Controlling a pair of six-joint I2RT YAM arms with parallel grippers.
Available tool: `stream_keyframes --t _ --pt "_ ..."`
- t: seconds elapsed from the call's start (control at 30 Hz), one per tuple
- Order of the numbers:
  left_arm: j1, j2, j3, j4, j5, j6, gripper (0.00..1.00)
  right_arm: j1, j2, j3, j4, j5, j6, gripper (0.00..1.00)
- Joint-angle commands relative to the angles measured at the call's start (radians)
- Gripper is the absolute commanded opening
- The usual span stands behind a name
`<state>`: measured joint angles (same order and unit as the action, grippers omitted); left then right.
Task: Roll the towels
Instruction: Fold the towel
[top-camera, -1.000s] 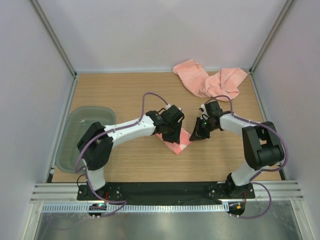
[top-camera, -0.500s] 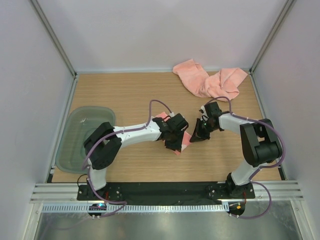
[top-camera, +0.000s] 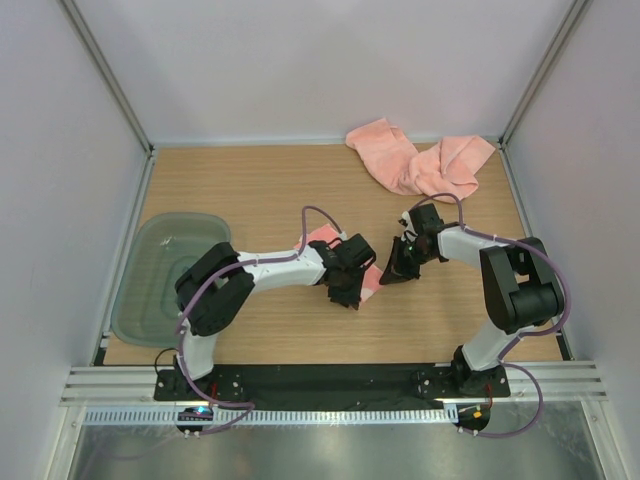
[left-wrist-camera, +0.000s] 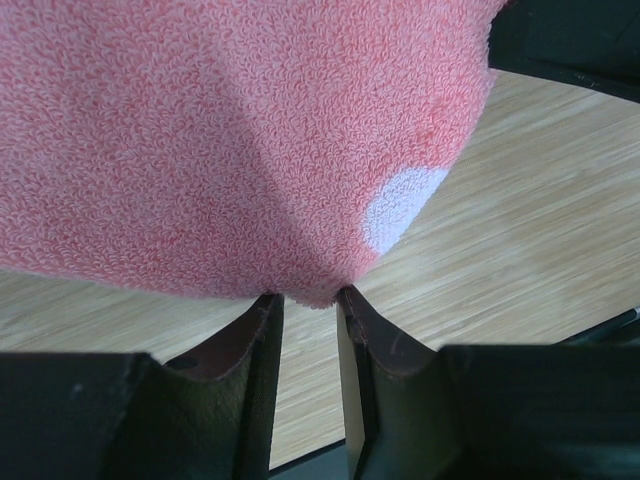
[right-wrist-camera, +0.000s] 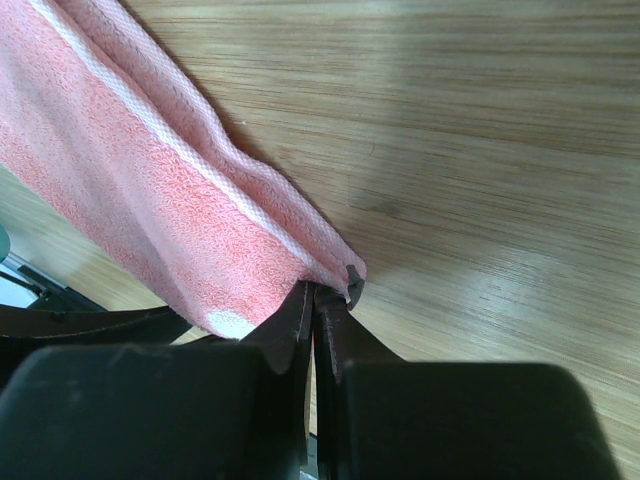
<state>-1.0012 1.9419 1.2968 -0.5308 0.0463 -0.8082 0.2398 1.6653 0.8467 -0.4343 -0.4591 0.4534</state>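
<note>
The right pair of jaws pinches one towel (left-wrist-camera: 200, 130), its long axis running diagonally from far-left to near-right.

- in the left wrist view the towel (left-wrist-camera: 200, 150) is running off the top and left edges, and a dark shape (left-wrist-camera: 570, 40) is being cut off by the top right corner.
- in the right wrist view the same towel is running off the left edge.
- from above, the left arm (top-camera: 285, 265) is covering most of that towel and part of the tray (top-camera: 150, 270); both sets of jaws are pointing down, their tips hiding.
- the pile of towels (top-camera: 420, 160) is bunching too tightly to count.
</note>
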Motion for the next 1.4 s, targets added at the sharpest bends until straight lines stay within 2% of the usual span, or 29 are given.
stream_keyframes --t 0.0,0.2,0.37,0.43,0.67,0.87,1.0,1.2,1.37 --pt "-0.005 0.019 -0.019 0.011 -0.040 0.003 0.29 -0.002 0.016 -0.008 -0.017 0.036 -0.015 0.01" --pt "-0.013 -0.072 -0.031 -0.075 -0.088 0.006 0.24 -0.002 0.013 -0.011 -0.017 0.030 -0.013 0.01" --pt "-0.020 -0.146 0.008 -0.149 -0.123 0.017 0.07 -0.002 0.020 -0.009 -0.014 0.022 -0.013 0.01" --pt "-0.020 -0.156 0.042 -0.147 -0.131 0.020 0.06 -0.002 0.024 -0.011 -0.012 0.019 -0.010 0.01" --pt "-0.020 -0.055 0.180 -0.115 -0.131 0.032 0.05 -0.002 0.025 -0.012 -0.009 0.008 -0.012 0.01" --pt "-0.019 0.057 0.223 -0.064 -0.134 0.027 0.03 0.000 0.027 -0.012 -0.007 0.005 -0.010 0.01" --pt "-0.020 0.077 0.168 -0.052 -0.123 0.015 0.01 -0.002 0.031 -0.012 -0.011 0.004 -0.012 0.01" --pt "-0.019 0.017 -0.028 0.009 -0.129 -0.022 0.01 -0.002 0.036 -0.009 -0.011 0.007 -0.013 0.01" --pt "-0.020 -0.017 -0.094 0.022 -0.145 -0.026 0.00 -0.002 0.042 -0.003 -0.021 0.014 -0.012 0.01"
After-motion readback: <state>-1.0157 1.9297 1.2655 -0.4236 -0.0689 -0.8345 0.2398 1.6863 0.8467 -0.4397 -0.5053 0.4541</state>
